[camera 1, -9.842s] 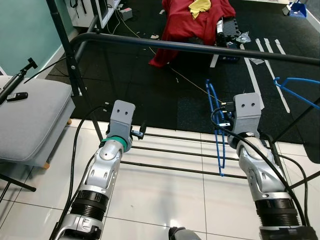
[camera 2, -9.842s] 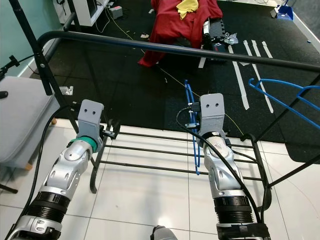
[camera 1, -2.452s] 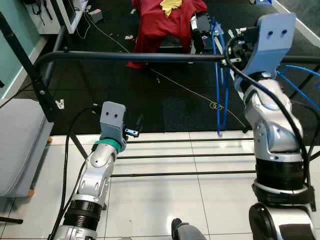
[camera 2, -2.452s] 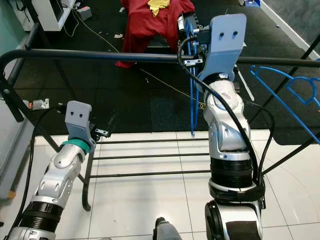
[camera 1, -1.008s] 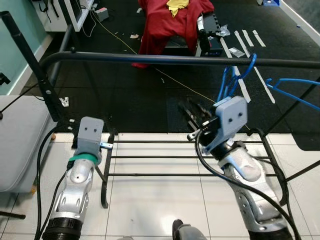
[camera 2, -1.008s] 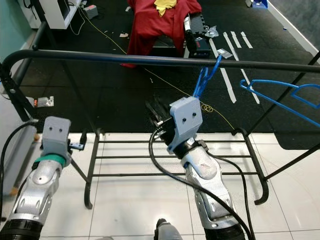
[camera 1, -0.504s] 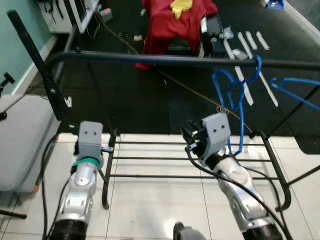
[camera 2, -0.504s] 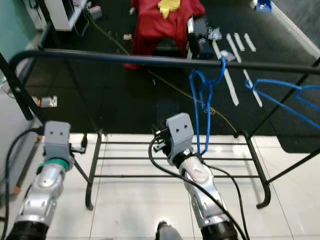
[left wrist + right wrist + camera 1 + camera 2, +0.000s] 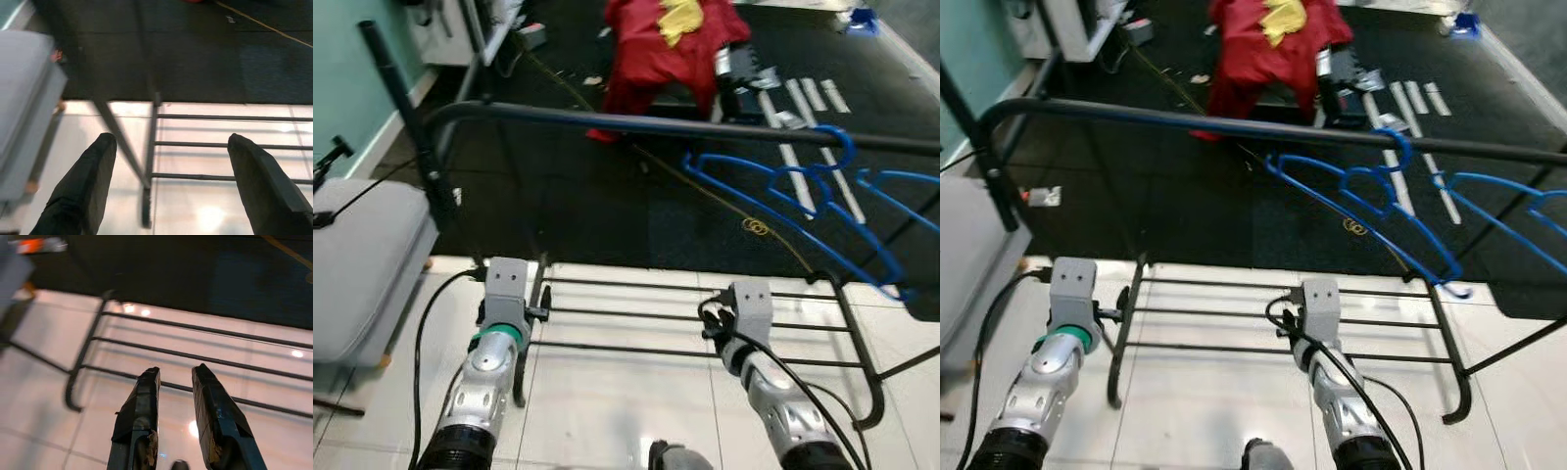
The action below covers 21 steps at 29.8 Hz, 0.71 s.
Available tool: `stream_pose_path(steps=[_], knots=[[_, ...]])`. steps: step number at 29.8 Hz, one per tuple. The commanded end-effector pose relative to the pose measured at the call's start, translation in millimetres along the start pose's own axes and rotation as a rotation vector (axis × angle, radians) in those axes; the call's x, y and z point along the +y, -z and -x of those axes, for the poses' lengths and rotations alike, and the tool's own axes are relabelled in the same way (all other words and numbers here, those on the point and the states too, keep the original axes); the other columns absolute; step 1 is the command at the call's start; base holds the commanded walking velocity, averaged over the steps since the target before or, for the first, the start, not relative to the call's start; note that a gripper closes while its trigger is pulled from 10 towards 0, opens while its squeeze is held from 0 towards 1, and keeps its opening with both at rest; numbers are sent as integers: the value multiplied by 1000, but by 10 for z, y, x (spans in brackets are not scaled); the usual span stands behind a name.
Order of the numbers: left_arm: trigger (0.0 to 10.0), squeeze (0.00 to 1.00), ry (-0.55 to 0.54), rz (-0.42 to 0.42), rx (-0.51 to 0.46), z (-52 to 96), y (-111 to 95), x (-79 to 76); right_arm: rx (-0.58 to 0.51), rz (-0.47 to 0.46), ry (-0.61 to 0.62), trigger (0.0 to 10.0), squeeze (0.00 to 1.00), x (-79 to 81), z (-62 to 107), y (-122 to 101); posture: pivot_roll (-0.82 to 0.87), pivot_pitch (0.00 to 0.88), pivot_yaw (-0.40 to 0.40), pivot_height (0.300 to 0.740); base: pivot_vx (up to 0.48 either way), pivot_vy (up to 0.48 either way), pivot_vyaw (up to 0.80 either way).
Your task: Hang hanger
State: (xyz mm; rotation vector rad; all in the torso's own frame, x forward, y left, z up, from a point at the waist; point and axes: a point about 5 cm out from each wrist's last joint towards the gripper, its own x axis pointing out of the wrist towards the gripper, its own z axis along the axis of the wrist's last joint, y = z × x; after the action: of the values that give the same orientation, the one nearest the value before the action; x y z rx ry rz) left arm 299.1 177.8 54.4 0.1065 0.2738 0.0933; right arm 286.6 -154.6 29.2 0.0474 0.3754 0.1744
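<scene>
Black rail (image 9: 636, 124), blue hanger (image 9: 783, 201) hooked on, right pincer (image 9: 176, 377) empty

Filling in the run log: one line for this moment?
blue hanger: hooked on rail | right gripper: empty, low | left gripper: open, idle

Both silver arms (image 9: 475, 387) carried ribbed black collars, looping black cables and grey wrist brackets with two dark holes; the left wrist wore a green ring.
</scene>
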Motion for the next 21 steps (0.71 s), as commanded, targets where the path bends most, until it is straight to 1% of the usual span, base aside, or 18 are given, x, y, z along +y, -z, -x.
stream_pose_path(steps=[1, 4, 5, 6, 7, 10, 11, 12, 16, 18, 20, 21], knots=[[10000, 0, -8, 7, 23, 26, 88, 12, 12, -11, -8, 10000, 0, 3, 12, 67, -63, 57, 19, 740, 0, 0, 800], [10000, 0, -33, 11, 28, 14, 115, 33, 9, -12, -7, 10000, 0, 11, -18, 87, -60, 57, 21, 740, 0, 0, 800], [10000, 0, -51, 41, 48, 11, 138, 45, 8, -6, -4, 10000, 0, 12, -23, 99, -56, 54, 25, 740, 0, 0, 800], [10000, 0, -51, 41, 48, 11, 138, 45, 8, -6, -4, 10000, 0, 12, -23, 99, -56, 54, 25, 740, 0, 0, 800], [10000, 0, -61, 69, 65, 12, 157, 55, 4, 6, 7, 10000, 0, 5, -23, 110, -53, 59, 36, 740, 0, 0, 800], [10000, 0, -40, 80, 88, 18, 190, 27, -11, 2, 33, 10000, 0, -3, -20, 117, -24, 68, 53, 740, 0, 0, 800], [10000, 0, -28, 80, 90, 21, 197, 16, -18, 2, 39, 10000, 0, 1, -20, 116, -23, 69, 58, 740, 0, 0, 800], [10000, 0, -8, 62, 82, 20, 194, -3, -26, 2, 49, 10000, 0, 4, -25, 112, -27, 67, 78, 740, 0, 0, 800], [10000, 0, 21, 62, 67, 6, 184, -35, -54, -3, 87, 10000, 0, -10, -42, 62, -53, 68, 109, 740, 0, 0, 800], [10000, 0, 21, 62, 67, 6, 184, -35, -54, -3, 87, 10000, 0, -10, -42, 62, -53, 68, 109, 740, 0, 0, 800], [10000, 0, 33, 40, 50, -42, 138, -67, -94, -6, 125, 10000, 0, -47, -52, -19, -60, 63, 117, 740, 0, 0, 800], [10000, 0, 33, 40, 50, -42, 138, -67, -94, -6, 125, 10000, 0, -47, -52, -19, -60, 63, 117, 740, 0, 0, 800]])
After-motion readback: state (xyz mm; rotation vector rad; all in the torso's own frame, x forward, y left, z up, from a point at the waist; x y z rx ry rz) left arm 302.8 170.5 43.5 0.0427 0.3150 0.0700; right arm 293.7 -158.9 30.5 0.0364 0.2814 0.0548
